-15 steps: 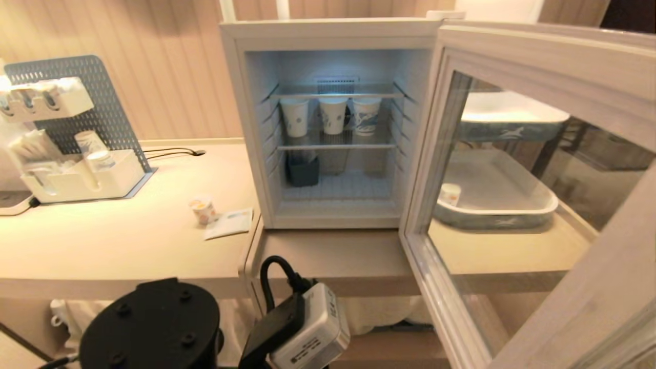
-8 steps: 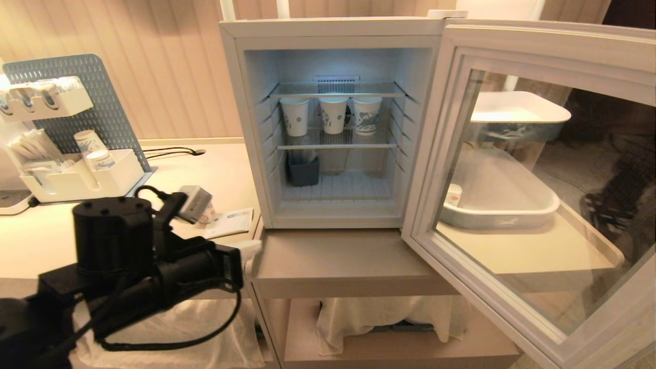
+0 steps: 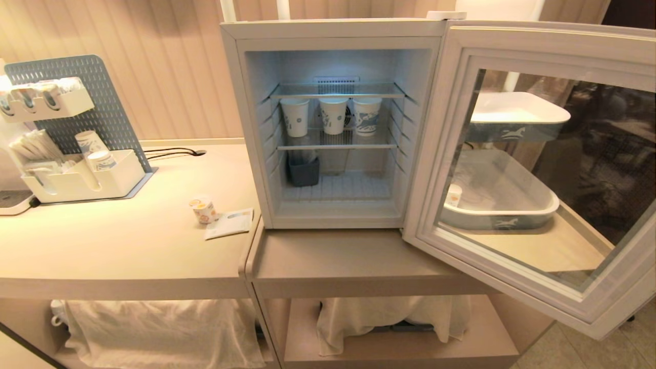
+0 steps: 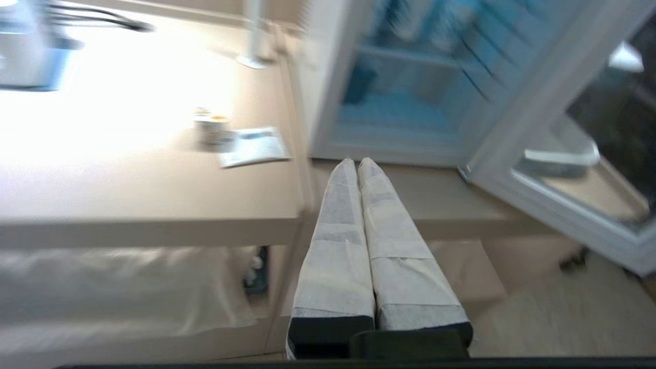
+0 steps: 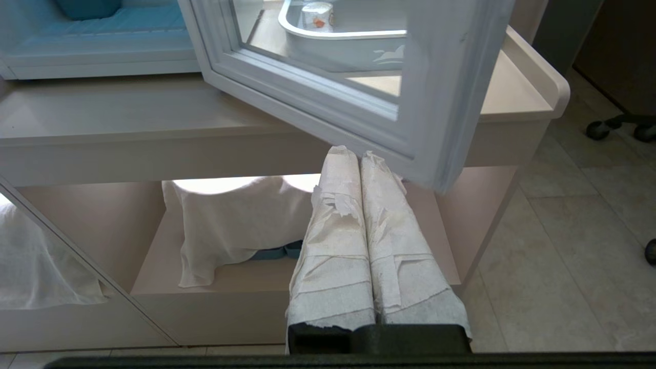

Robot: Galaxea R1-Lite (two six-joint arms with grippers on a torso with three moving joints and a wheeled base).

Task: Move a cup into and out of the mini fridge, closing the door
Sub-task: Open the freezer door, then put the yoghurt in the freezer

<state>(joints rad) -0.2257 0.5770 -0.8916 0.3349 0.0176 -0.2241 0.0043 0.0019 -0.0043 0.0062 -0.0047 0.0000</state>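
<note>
With the door (image 3: 538,169) open, we move the left gripper with its fingers closed, the cup (image 3: 204,210) at its 11 o'clock; right gripper (image 5: 359,152) closed.

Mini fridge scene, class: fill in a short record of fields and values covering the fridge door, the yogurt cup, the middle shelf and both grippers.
door: door of the mini fridge swung wide open
cup: cup upright on the counter, outside the fridge, beside a paper packet
middle shelf: three paper cups in a row
left gripper: left gripper shut, empty, off the counter's front edge
right gripper: right gripper shut, empty, below the door's lower edge
</note>
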